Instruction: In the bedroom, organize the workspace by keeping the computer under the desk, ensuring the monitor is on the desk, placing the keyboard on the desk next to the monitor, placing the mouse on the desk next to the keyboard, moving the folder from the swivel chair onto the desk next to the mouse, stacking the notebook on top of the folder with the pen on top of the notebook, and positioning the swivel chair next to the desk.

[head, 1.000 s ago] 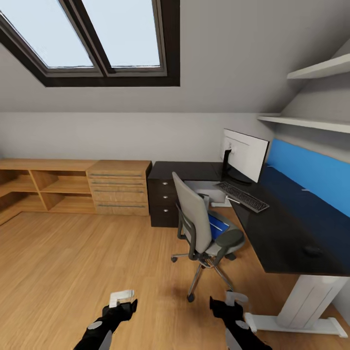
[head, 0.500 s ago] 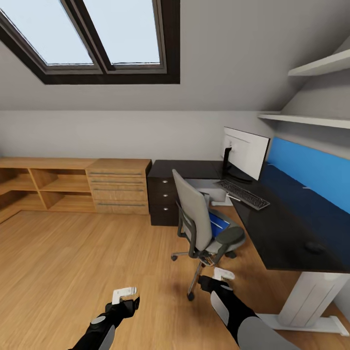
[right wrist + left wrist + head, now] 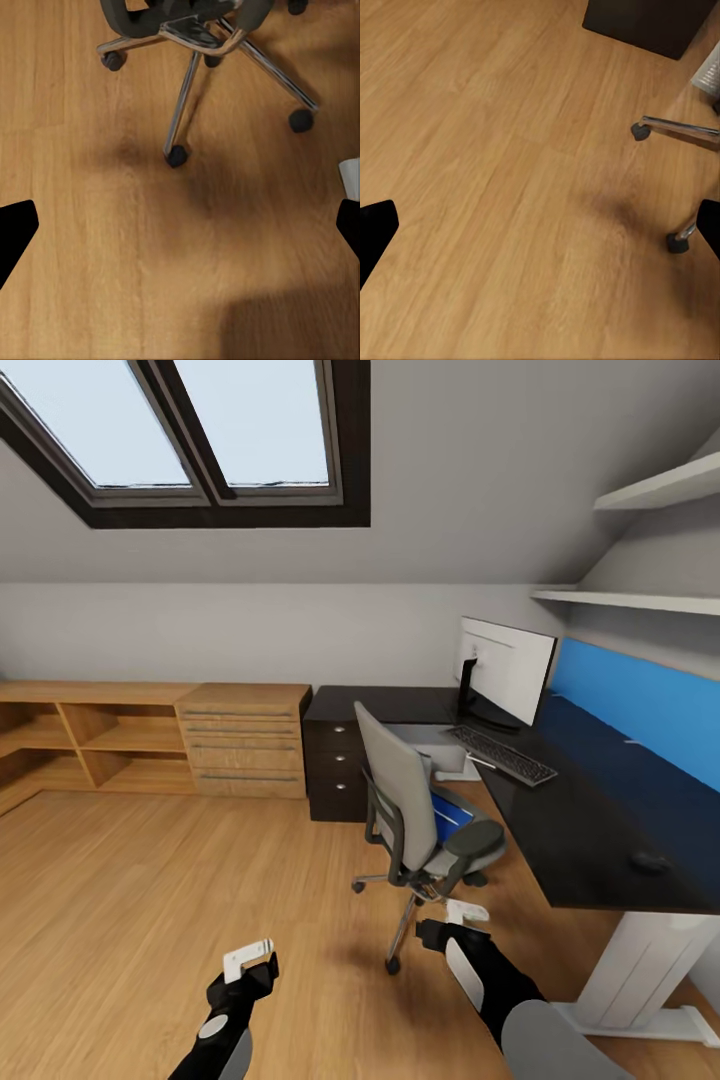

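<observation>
The grey padded swivel chair (image 3: pixel 420 830) stood before the glossy black desk (image 3: pixel 590 830), seemingly blocking it; both grippers (image 3: pixel 248 960) (image 3: pixel 466 912) gaped, empty.

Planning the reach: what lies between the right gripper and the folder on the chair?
In the head view, the swivel chair's near armrest stands between the right gripper and the folder.

text: none readable | labels: none | brands: none | numbers: none | signs: none

chrome five-star base of the swivel chair (image 3: pixel 196 36) on casters over wood floor (image 3: pixel 97 247)
</observation>
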Tool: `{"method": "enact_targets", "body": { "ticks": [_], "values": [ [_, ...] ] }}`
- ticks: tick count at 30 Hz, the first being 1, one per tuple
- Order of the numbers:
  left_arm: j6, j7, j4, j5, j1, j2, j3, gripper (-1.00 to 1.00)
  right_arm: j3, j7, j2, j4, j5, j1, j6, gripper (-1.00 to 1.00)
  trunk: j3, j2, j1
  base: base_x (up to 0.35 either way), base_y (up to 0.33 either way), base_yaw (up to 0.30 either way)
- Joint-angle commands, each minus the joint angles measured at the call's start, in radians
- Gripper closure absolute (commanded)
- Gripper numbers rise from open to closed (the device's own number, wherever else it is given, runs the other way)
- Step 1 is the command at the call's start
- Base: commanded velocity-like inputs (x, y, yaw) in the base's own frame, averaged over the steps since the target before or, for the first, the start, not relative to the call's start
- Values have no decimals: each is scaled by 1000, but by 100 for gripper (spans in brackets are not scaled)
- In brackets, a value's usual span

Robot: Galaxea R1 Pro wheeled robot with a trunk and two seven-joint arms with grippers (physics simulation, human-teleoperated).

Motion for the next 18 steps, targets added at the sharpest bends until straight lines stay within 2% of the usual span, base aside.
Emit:
{"method": "enact_targets", "body": {
  "ticks": [1, 5, 7, 11, 18],
  "values": [
    [-9, 1, 2, 8, -1, -1, 1, -100, 1, -3, -2, -3, -5, 0, 5, -100, -4, -8, 4, 0, 0, 0],
    [-22, 3, 6, 6, -1, -10, 1, -100, 16, 7, -8, -1, 22, 1, -6, -100, -17, -36, 19, 0, 0, 0],
    [-24, 3, 3, 5, -1, -14, -1, -100, 22, 9, -6, 0, 52, 2, -61, -100, -23, -50, 27, 0, 0, 0],
    [-14, 2, -12, 5, -1, -15, -5, -100, 24, 8, -6, 0, 61, 2, -81, -100, -36, -78, 42, 0, 0, 0],
    [79, 2, -38, 5, -1, -14, -7, -100, 27, 7, -7, -5, 65, 2, -83, -100, -58, -127, 69, 0, 0, 0]
  ]
}}
